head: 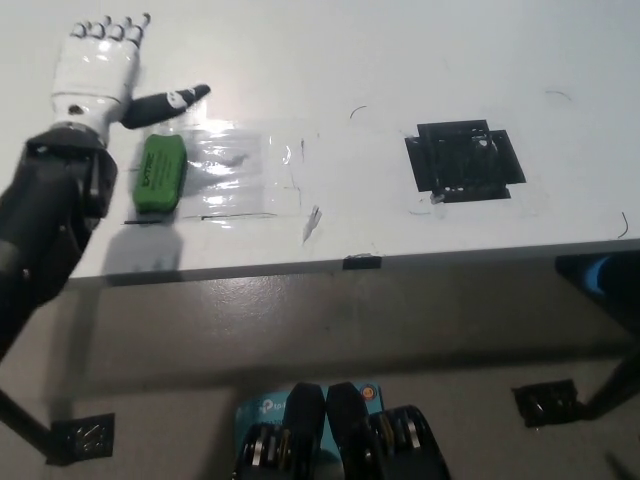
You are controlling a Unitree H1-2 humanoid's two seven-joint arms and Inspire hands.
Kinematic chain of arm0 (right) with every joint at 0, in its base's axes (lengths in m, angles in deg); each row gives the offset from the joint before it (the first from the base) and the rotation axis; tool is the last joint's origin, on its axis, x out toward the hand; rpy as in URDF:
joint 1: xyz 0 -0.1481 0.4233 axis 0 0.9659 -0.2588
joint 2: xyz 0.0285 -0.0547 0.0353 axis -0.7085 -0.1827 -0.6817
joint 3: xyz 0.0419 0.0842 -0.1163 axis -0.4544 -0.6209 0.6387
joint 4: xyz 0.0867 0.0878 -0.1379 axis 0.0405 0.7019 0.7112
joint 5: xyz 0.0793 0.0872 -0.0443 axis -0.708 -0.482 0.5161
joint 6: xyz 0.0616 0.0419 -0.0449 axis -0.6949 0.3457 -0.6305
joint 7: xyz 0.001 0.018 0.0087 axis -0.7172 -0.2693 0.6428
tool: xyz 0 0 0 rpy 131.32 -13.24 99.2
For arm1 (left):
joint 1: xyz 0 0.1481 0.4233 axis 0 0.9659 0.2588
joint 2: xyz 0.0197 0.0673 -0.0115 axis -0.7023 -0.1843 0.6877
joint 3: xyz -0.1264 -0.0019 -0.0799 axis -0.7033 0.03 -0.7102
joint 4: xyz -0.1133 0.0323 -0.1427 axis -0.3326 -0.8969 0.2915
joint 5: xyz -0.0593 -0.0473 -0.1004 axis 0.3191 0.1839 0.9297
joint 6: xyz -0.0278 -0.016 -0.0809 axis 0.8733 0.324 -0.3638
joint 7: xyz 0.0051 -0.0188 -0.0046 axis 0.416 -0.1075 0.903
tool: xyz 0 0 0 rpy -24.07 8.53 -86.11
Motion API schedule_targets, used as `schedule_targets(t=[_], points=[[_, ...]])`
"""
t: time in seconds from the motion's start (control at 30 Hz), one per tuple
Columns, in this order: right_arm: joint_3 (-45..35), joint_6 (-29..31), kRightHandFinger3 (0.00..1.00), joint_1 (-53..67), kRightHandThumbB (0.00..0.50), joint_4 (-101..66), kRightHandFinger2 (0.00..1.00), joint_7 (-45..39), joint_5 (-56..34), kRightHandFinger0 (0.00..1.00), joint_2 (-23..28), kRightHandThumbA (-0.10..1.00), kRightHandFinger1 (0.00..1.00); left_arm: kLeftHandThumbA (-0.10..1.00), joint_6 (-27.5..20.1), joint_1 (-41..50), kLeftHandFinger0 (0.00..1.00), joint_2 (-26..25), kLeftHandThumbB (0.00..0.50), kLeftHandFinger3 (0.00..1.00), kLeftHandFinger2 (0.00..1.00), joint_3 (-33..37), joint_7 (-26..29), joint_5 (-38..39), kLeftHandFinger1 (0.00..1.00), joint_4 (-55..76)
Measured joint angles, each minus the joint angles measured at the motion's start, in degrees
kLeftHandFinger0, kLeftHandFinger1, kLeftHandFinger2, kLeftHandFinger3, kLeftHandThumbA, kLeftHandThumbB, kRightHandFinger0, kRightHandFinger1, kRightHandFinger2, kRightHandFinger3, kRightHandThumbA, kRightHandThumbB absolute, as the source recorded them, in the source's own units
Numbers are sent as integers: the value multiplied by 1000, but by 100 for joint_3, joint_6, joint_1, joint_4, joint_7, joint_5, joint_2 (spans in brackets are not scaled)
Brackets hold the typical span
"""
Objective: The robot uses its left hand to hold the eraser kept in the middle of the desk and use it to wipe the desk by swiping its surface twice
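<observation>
**Mia:** Where is the white left hand [97, 68]?

**Ben:** It is up at the far left of the white counter [330, 60]. Its fingers [112, 28] are spread apart and point away. It holds nothing. A dark part sticks out from it to the side, toward the middle of the counter.

**Mia:** Is it touching the eraser?

**Ben:** No. The green eraser [160, 173] lies flat well below that dark part, a bit nearer the front edge. There is a large gap between them.

**Mia:** What is next to the eraser?

**Ben:** A shiny clear plastic sheet [240, 177]. It lies flat, and its left side touches the eraser or goes under it. I cannot tell which.

**Mia:** And farther over?

**Ben:** A black tape square [462, 160] is stuck on the counter, well apart from the eraser, on the other side of the plastic. Some thin dark marks are on the counter too.

**Mia:** Do you see the black right hand?

**Ben:** No, it is not in the picture.
</observation>
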Motion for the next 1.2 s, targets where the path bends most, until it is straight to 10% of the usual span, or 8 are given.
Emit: schedule_targets(t=[0.23, 0.6, 0.9, 1.2], points=[[13, -20, 1000, -18, 165, -11, 1000, 1, -3, 1000, -2, 1000, 1000, 1000, -137, 143, 1000, 173, 324, 1000, 1000, -35, 98, -71, 1000, -631], [51, -20, 1000, -30, 154, -11, 1000, 3, 0, 1000, -13, 1000, 1000, 1000, -256, 348, 1000, 203, 350, 1000, 1000, 81, 137, -190, 1000, -1335], [83, -36, 1000, -30, 251, -77, 1000, 2, 1, 1000, -12, 1000, 1000, 1000, -354, 621, 1000, 446, 324, 1000, 1000, 74, 267, -190, 1000, -1465], [121, -51, 1000, -38, 209, -170, 1000, -6, 0, 1000, 0, 1000, 1000, 1000, -445, 599, 1000, 664, 319, 1000, 1000, 48, 369, -195, 1000, -1335]])
